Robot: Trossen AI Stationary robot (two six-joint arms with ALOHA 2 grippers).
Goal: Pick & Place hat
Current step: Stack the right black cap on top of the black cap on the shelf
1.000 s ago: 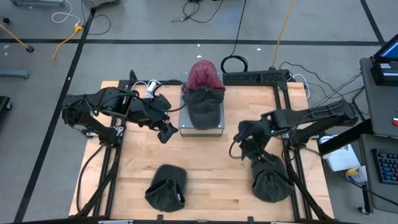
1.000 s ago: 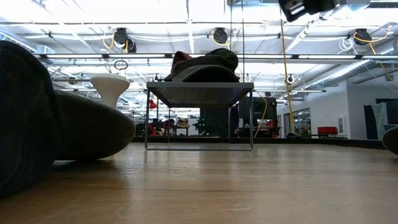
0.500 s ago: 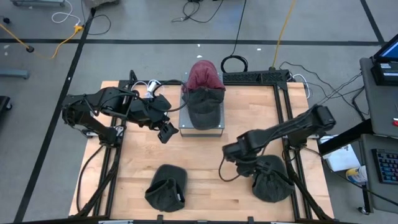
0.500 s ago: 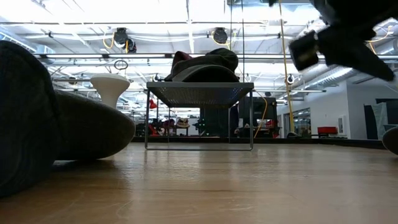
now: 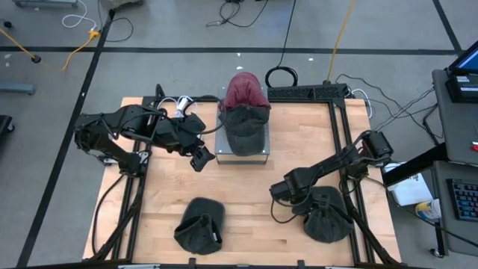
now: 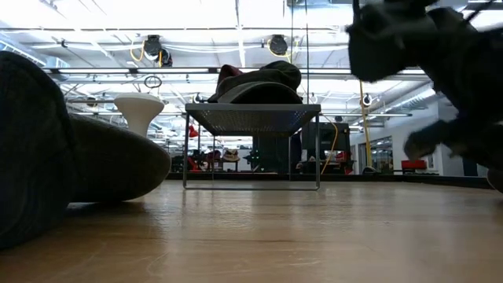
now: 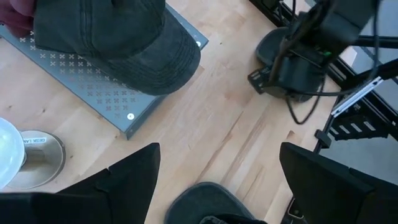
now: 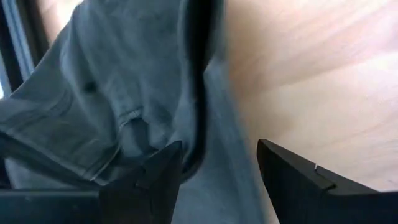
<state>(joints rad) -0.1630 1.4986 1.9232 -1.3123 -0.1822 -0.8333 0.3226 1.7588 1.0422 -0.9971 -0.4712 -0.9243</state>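
- Nearest the front edge of the wooden worktop (image 5: 246, 202) lie two dark grey hats: the left hat (image 5: 200, 224) sits alone near the front, and the right hat (image 5: 326, 218) lies at the front right corner, beside the frame rail.
- The right claw (image 5: 281, 190) is low over the worktop at the left edge of the right hat. In the right wrist view its two fingers (image 8: 292, 177) stand apart, with the hat's grey cloth (image 8: 118, 99) just ahead of them and partly between them; the cloth is not clamped, so the claw is open.
- In the low view the right arm (image 6: 440, 71) fills the upper right as a dark blur, and the left hat (image 6: 71, 157) bulks large at the left.
- Farther back, in the middle of the worktop, stands a grey perforated stand (image 5: 243, 146) on thin legs. A dark grey cap (image 5: 244, 125) lies on it, and a maroon hat (image 5: 243, 91) rests behind it at the stand's rear edge.
- The left claw (image 5: 200, 158) hangs just left of the stand, above the worktop, its fingers (image 7: 124, 180) wide apart and holding nothing.
- The left wrist view shows a white round object (image 7: 15, 155) beside the stand.
- Beyond the worktop, cables (image 5: 280, 75) lie on the grey floor.
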